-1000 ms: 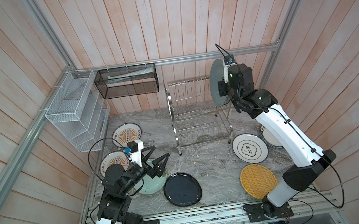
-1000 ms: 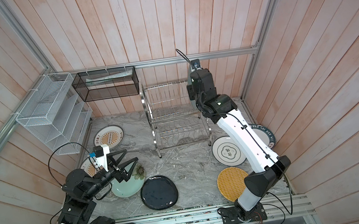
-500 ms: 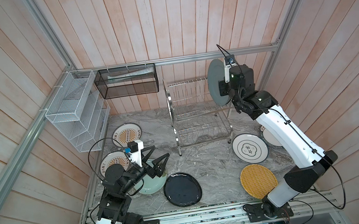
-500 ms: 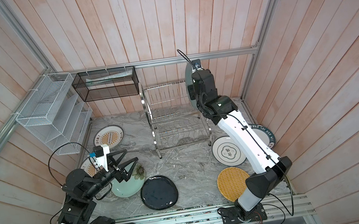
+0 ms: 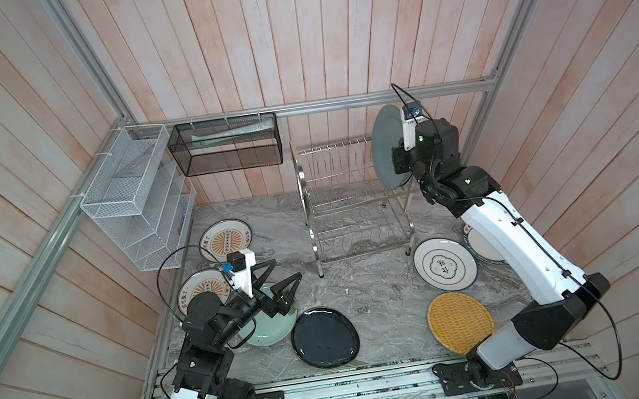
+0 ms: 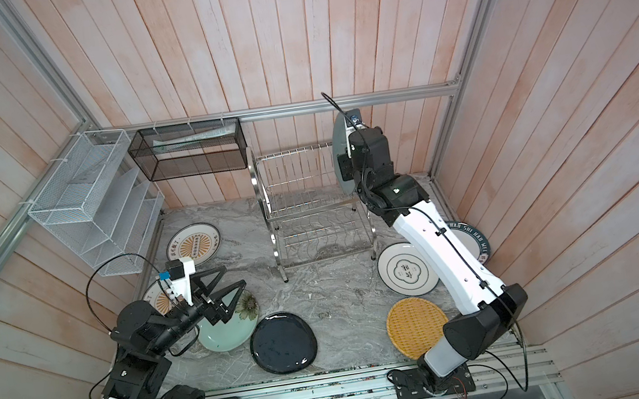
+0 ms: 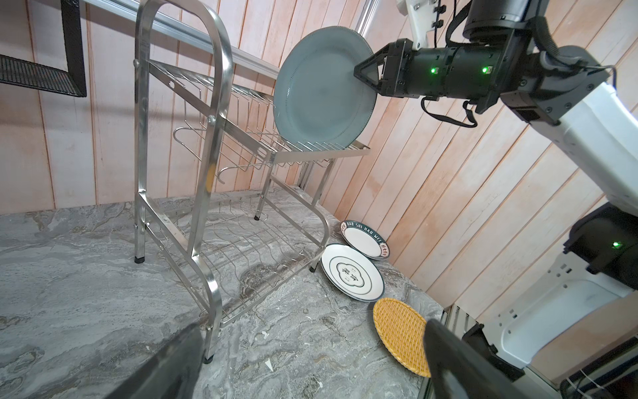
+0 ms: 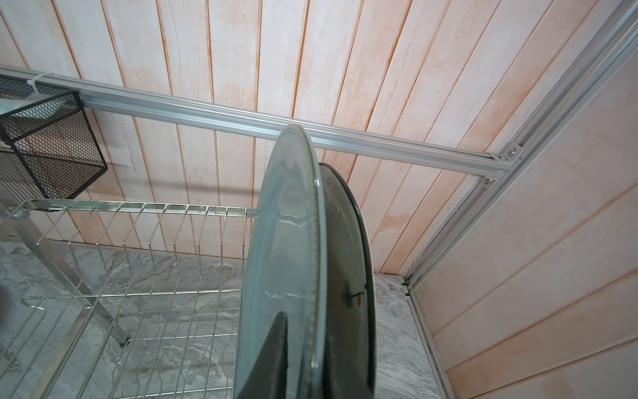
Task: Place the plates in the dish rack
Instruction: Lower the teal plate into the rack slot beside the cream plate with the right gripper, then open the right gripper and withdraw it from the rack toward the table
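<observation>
Grey-blue plate (image 7: pixel 321 89), yellow woven plate (image 7: pixel 397 328), seemingly navy plate (image 5: pixel 324 336)

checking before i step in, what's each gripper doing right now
left gripper: jaws open, empty.
right gripper: jaws closed on the rim of the grey-blue plate.

The grey-blue plate (image 7: pixel 321 89) is standing on edge in the top tier of the shiny wire rack (image 7: pixel 211 119), far right end, my right gripper (image 7: pixel 367 80) straddling its rim. A dark-rimmed plate is standing just right of it in the rack. Rest are lying on the marble top (image 5: pixel 363 287): two orange sunburst plates (image 5: pixel 226 240) (image 5: pixel 202 293), green flowered plate (image 6: pixel 222 335), dark navy plate (image 5: pixel 324 336), yellow woven plate (image 5: pixel 461 326), two white lettered plates (image 5: pixel 445 263) (image 7: pixel 364 238).
</observation>
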Action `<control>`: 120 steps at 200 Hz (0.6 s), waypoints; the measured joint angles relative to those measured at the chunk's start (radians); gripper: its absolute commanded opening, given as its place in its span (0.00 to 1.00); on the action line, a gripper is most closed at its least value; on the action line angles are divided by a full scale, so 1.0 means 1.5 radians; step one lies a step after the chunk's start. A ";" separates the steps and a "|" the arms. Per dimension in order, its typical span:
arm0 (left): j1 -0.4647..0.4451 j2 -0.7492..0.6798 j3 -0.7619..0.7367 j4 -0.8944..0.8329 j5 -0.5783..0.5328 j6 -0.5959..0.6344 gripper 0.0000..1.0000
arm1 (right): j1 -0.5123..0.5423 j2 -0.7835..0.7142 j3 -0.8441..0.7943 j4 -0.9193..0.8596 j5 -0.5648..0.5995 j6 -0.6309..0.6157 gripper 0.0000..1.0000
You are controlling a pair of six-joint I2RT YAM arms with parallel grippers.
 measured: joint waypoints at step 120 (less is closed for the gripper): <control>0.000 0.005 0.000 0.000 0.000 0.000 1.00 | -0.003 -0.021 -0.011 -0.003 -0.039 0.016 0.54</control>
